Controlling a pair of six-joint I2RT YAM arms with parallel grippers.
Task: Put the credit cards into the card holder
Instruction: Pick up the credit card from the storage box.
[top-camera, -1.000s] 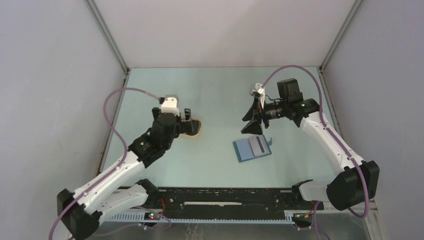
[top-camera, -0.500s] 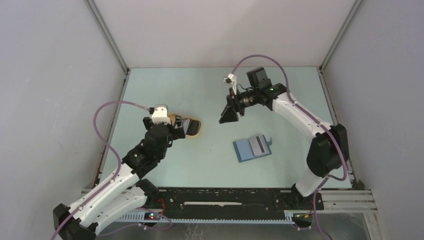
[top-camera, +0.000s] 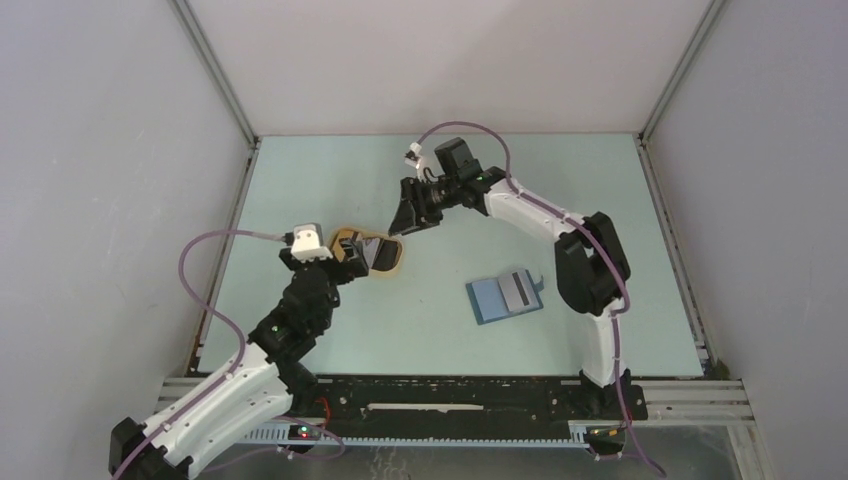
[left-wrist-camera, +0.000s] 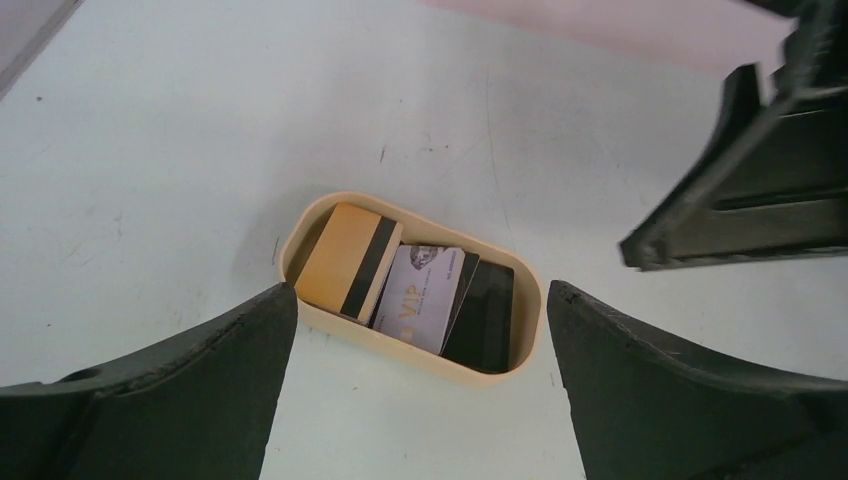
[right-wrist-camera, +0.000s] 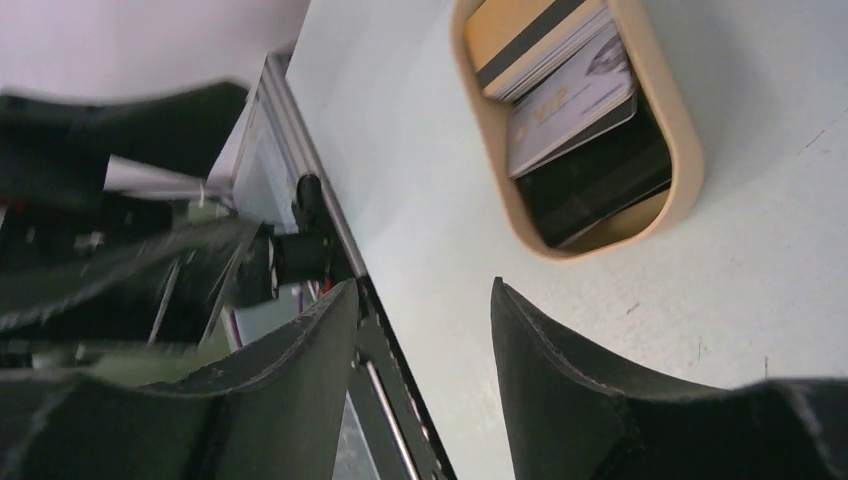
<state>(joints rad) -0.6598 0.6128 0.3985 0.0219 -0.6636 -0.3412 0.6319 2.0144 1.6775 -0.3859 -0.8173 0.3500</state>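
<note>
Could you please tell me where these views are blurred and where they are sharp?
Left wrist: tan oval tray and the pale silvery VIP card are crisp, the right gripper at upper right smeared. Right wrist: left side streaked with blur, tray sharp. Top external: evenly lit, sharp.

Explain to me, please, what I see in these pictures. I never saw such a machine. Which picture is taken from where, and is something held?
These are two robot arms at a table, each ending in a two-finger gripper. One picture looks down from above; the other two come from wrist cameras, so the dark shapes at their bottom are that arm's own fingers. On the table stands a tan oval tray holding a gold card, a silvery card and a dark card. To its right lies an open teal card holder with a striped card on it. The left gripper and right gripper hover near the tray, open, holding nothing.
</note>
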